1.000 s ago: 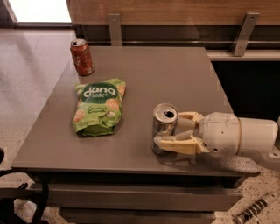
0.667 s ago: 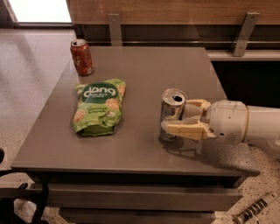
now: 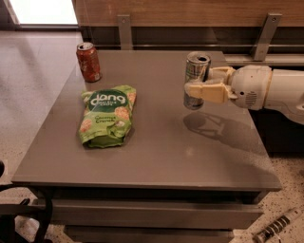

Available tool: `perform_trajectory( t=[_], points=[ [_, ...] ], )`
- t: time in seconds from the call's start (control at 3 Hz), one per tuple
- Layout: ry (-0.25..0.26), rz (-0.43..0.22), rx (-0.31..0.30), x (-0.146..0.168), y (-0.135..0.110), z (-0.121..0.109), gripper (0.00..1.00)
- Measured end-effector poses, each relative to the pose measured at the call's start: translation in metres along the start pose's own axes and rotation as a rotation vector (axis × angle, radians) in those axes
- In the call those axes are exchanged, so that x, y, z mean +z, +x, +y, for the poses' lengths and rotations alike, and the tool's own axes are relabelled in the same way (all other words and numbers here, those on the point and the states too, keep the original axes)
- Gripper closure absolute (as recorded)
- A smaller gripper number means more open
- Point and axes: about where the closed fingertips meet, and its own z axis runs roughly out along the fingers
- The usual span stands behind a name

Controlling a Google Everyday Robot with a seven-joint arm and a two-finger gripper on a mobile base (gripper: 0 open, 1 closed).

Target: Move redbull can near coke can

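The redbull can (image 3: 195,71) is on the right side of the scene, over the far right part of the gray table (image 3: 166,159). It is a tall, thin, silver can with a shiny top. It stands up straight. The marks on its side are too faint to read.

The gripper (image 3: 197,83) comes in from the right on a fat white arm (image 3: 266,88). Its claw is clamped on the redbull can, with one cream finger (image 3: 209,91) pressed across the near side of the can. The can looks lifted a little off the table, and a dark shadow (image 3: 209,127) lies on the table just below it.

The coke can (image 3: 89,61) stands at the far left corner of the table. It is red-orange with a silver top. Its writing cannot be read. It is well apart from the redbull can.

Between the two cans, more to the left and nearer, a green snack bag (image 3: 107,116) lies flat. Big white letters on it say "dang". The smaller words under that are too blurry to read.

Behind the table is a brown wood wall (image 3: 190,9).
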Motion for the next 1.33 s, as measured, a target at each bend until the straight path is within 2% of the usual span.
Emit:
perform_trajectory(
  t=[0.33, 0.67, 1.0, 1.33],
  points=[
    [0.010, 0.000, -0.006, 0.022, -0.016, -0.033, 1.00],
    [-0.005, 0.000, -0.041, 0.081, -0.035, -0.069, 1.00],
    [-0.006, 0.002, -0.047, 0.106, -0.038, -0.081, 1.00],
    [-0.017, -0.020, -0.026, 0.143, -0.034, -0.086, 1.00]
  ],
)
